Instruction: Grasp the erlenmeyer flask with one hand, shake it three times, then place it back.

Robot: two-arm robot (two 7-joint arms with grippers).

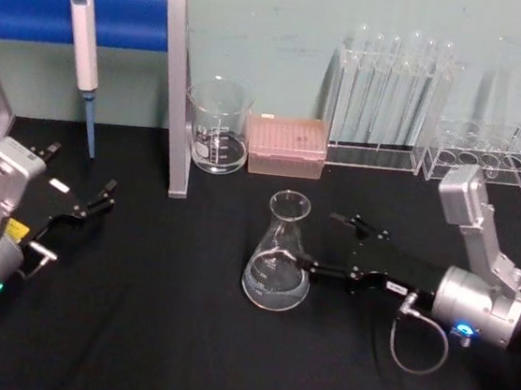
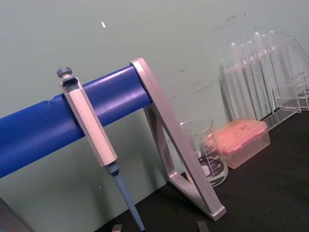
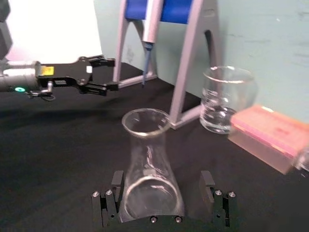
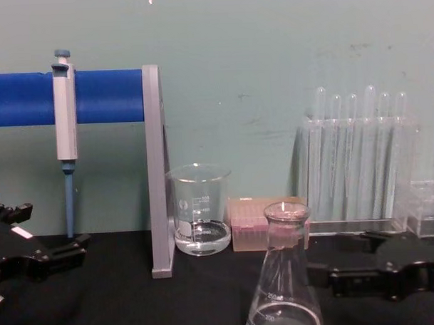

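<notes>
Beaker (image 4: 200, 209) graduation marks, digits too small to read, 250 legible on the flask

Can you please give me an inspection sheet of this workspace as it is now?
Surface: black table, nothing spilled.
Job's things: erlenmeyer flask upright on the table, a little clear liquid inside.
Clutter: beaker, pink tip box, test tubes, clear rack, pipette hanging on the blue stand.
Grippers: right end effector open, fingers just right of the flask; left end effector open, idle at left.
Cables: cable loop at right wrist.
Surroundings: pale green wall.
</notes>
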